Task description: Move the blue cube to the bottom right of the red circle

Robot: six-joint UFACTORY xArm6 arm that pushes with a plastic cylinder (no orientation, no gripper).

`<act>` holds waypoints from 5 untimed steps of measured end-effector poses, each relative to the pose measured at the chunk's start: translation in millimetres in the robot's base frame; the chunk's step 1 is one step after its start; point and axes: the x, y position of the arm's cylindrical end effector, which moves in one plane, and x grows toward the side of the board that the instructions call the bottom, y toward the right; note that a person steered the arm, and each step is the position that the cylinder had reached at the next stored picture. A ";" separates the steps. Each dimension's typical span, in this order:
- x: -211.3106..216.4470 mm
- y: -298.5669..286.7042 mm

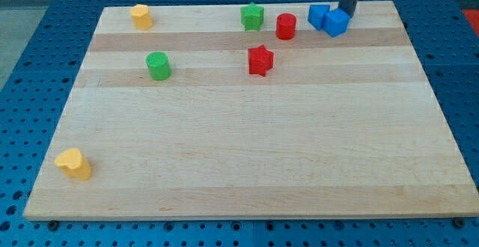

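Observation:
The blue cube (337, 22) sits near the view's top right of the wooden board, touching a second blue block (319, 16) on its left. The red circle (286, 26), a short red cylinder, stands a little to the left of both. My tip (349, 13) is at the top right edge of the blue cube, right against it or just behind it. The rod rises out of the view's top.
A red star (260, 60) lies below and left of the red circle. A green star (253, 16) is at top centre, a green cylinder (158, 65) at left, a yellow hexagonal block at top left, a yellow heart (73, 163) at bottom left.

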 end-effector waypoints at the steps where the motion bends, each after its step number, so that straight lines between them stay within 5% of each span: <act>1: 24.3 -8.4; 3: 71.8 -56.5; 5: 57.2 -9.2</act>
